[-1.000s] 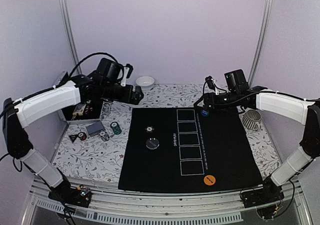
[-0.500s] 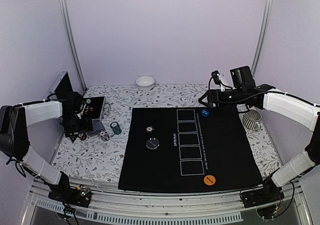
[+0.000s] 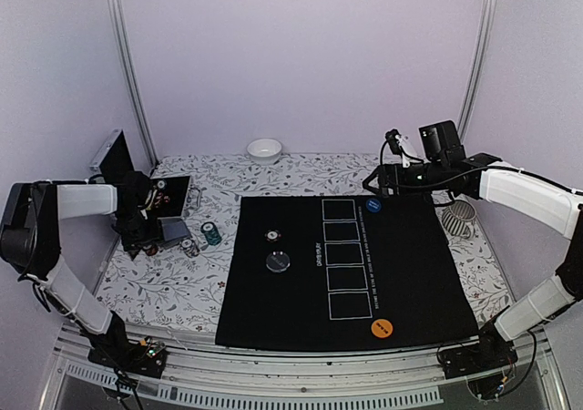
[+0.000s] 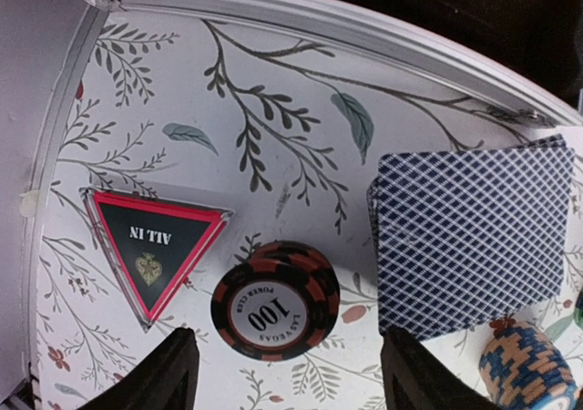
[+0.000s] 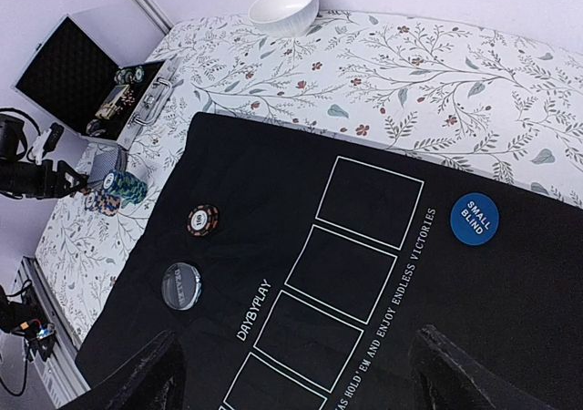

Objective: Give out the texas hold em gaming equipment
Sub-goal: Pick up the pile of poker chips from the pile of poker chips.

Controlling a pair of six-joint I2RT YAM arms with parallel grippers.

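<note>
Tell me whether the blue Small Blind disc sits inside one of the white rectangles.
No, the blue Small Blind disc lies on bare black mat, outside the nearest white rectangle.

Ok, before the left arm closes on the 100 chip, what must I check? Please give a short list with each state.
1. Left jaws open: ok.
2. 100 chip stack between them, untouched: ok.
3. ALL IN triangle clear of closing path: cannot tell, its tip lies near one finger.
4. Card deck clear: cannot tell, its corner is near the other finger.
5. Right jaws open and empty: ok.
</note>
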